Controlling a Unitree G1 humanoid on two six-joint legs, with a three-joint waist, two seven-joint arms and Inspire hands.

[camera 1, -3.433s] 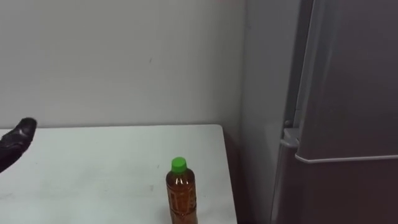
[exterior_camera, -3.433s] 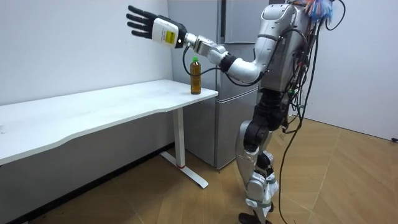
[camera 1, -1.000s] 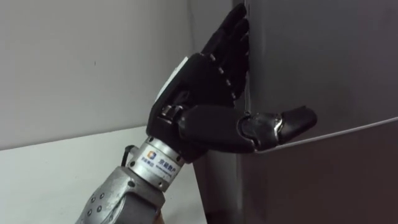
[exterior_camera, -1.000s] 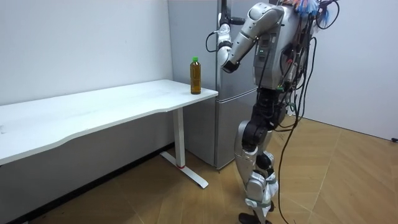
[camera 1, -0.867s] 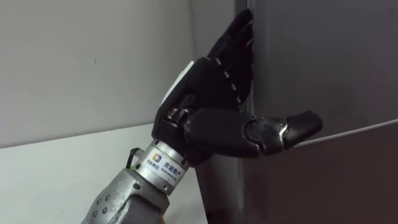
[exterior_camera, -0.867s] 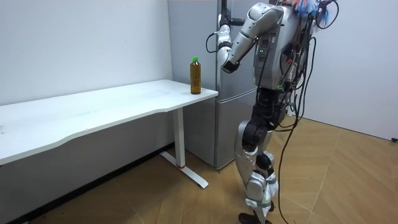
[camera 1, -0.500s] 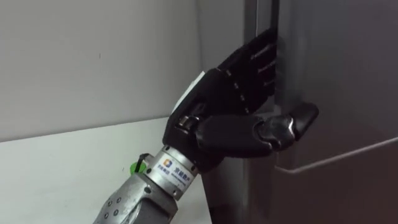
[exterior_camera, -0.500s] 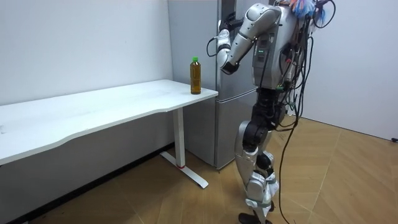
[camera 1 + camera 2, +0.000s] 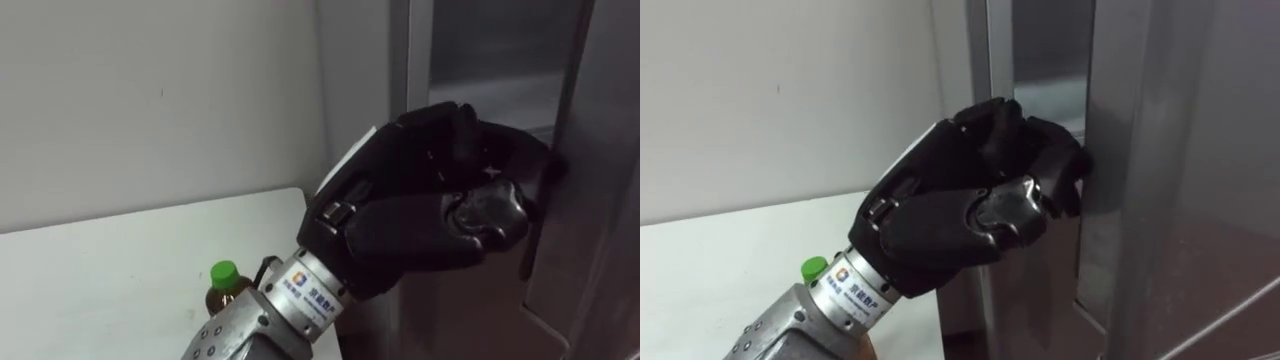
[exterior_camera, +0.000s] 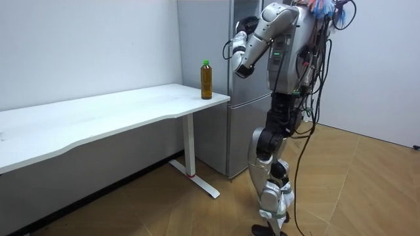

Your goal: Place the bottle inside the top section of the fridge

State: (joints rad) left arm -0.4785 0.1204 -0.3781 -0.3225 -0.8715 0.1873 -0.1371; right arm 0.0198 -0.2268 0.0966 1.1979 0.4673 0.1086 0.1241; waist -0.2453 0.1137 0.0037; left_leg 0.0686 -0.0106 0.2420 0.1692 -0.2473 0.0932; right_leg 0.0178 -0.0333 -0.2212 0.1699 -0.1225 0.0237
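Note:
A brown bottle with a green cap (image 9: 225, 273) stands upright at the near right corner of the white table (image 9: 110, 270), partly hidden behind my left forearm. In the room view the bottle (image 10: 206, 79) stands at the table end beside the grey fridge (image 10: 213, 98). My left hand (image 9: 425, 205) is raised at the upper fridge door (image 9: 600, 150), its fingers curled round the door's left edge and the thumb folded in front. The door stands ajar, and a dim strip of the fridge interior (image 9: 490, 60) shows behind the hand. I stand upright in front of the fridge.
The white table (image 10: 118, 108) runs along the wall towards the room view's left, on a white leg (image 10: 191, 147). A pale wall (image 9: 150, 100) rises behind it. Wooden floor (image 10: 367, 190) lies open around me.
My left hand's fingers, straight against the door's edge a second ago, have curled round it. The upper door has swung out from shut to ajar.

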